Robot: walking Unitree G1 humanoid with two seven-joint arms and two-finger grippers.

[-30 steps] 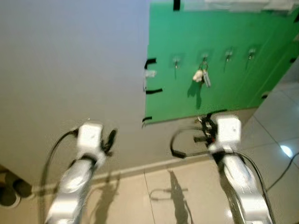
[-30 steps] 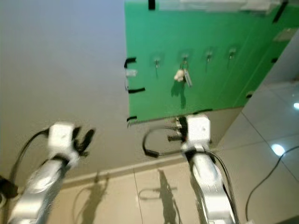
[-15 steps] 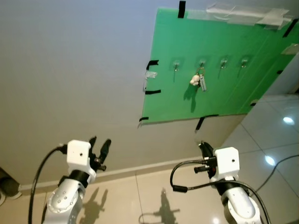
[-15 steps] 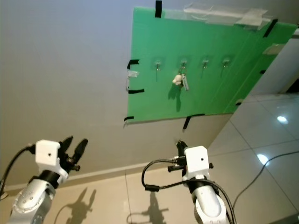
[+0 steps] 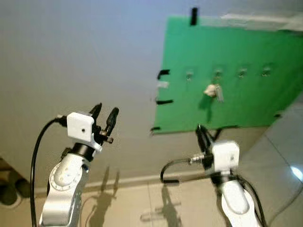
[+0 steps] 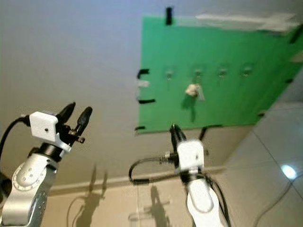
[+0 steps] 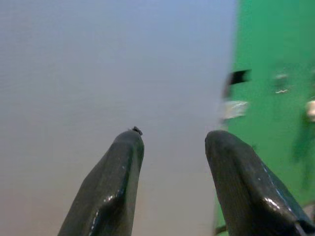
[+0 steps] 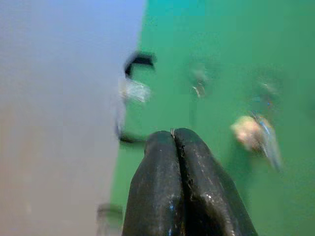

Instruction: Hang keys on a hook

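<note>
A large green board [image 5: 246,99] is fixed on the pale grey wall [image 5: 71,56], in the upper right of the frame. Strips of black tape [image 5: 194,15] hold its edges, and a clear tape strip [image 6: 236,19] lies along its top. Below, the floor has glossy beige tiles [image 5: 180,198], with a bright light reflection [image 6: 287,171] at the lower right. A dark round object [image 5: 7,194] sits at the lower left edge.

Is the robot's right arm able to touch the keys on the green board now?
Probably not yet. The keys hang on a hook above the right gripper, with open board between them. Nothing blocks the way; it would need to reach up.
</note>
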